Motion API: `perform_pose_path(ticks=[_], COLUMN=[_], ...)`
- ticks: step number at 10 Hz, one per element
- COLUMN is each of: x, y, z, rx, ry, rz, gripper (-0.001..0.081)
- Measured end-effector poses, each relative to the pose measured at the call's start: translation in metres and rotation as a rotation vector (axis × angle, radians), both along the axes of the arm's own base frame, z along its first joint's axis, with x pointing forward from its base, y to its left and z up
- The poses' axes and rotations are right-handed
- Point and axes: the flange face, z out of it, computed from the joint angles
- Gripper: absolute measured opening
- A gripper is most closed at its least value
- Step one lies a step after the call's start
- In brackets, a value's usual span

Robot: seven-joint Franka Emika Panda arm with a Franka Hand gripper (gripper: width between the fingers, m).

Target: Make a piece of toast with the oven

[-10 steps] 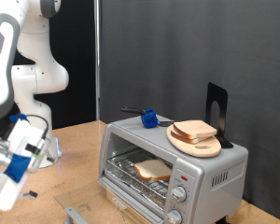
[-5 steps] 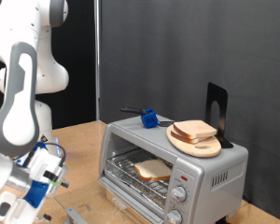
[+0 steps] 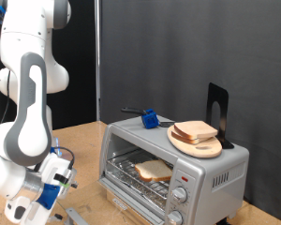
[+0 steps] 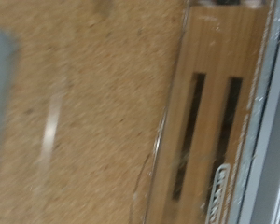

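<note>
Inside oven (image 3: 169, 169), piece of toast (image 3: 154, 170) lies flat on rack, long axis left-right; gripper (image 3: 39, 192) low at exterior view's left, partly cut off, fingers fully open; wrist view blurred

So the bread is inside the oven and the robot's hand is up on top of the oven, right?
Not quite. The bread is inside the oven, but the hand is not on top of it. The exterior view shows the arm low at that view's bottom left, beside the oven.
</note>
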Motion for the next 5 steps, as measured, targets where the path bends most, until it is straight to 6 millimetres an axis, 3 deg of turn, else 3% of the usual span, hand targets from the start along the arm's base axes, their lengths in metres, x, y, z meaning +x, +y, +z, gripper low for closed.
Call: perform_pose_path(ticks=[2,5], x=[-0.006,-0.005], y=[0.008,0.018], z=[0.004,0.029], rx=[0.028,0.113], ry=[0.007,0.023], rz=[0.005,-0.008], gripper=[0.0808,0.0808])
